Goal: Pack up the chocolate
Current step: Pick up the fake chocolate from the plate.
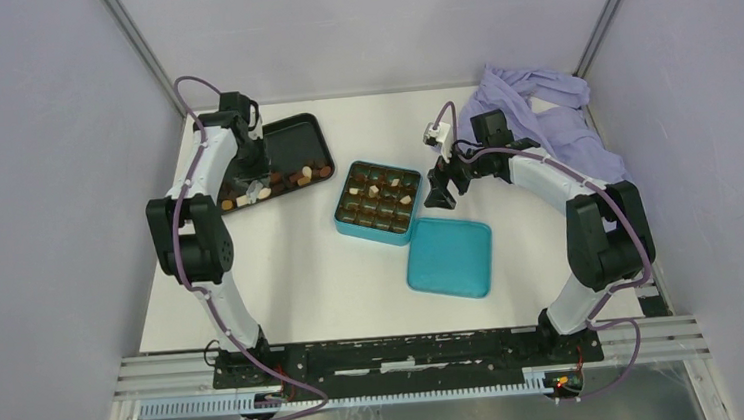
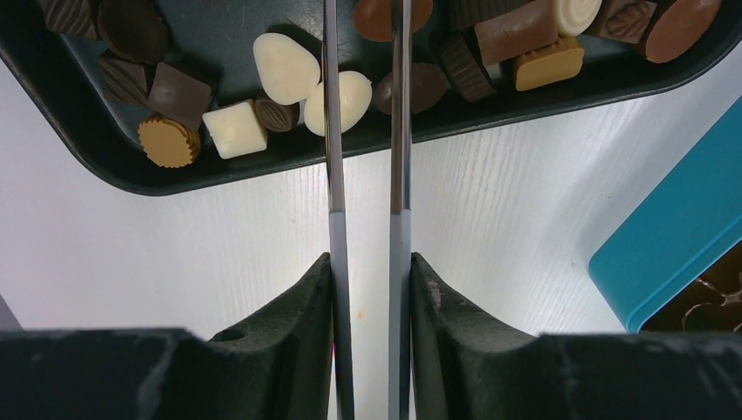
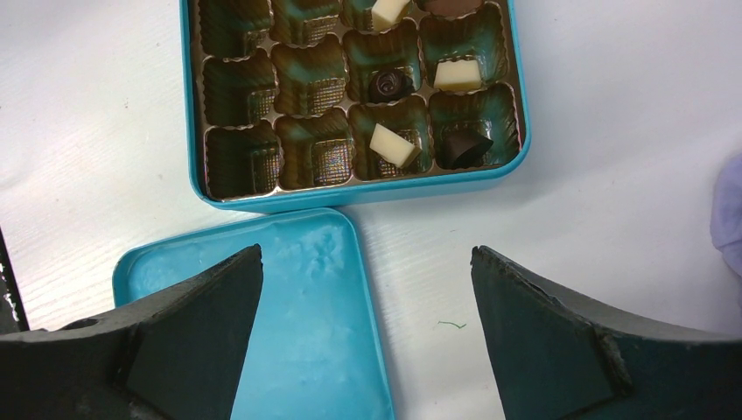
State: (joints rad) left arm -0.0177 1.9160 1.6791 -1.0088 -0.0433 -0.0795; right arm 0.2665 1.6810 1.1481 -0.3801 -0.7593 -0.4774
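Observation:
Chocolate pieces [image 2: 284, 66], dark, tan and cream-white, lie along the near side of a black tray [image 2: 131, 179], also seen from above [image 1: 300, 175]. My left gripper [image 2: 370, 258] hovers over the tray's near edge [image 1: 252, 169], shut on thin metal tongs [image 2: 335, 175] whose two blades reach over the pieces with a gap between them; their tips are out of view. The teal box [image 1: 341, 222] with its brown grid insert holds a few pieces [image 3: 392, 144]. My right gripper [image 3: 366, 254] is open and empty just right of the box [image 1: 440, 197].
The teal lid [image 1: 449, 256] lies flat by the box's near right corner, under my right gripper in the wrist view [image 3: 289, 297]. A purple cloth [image 1: 540, 106] is heaped at the back right. Grey walls close in the table.

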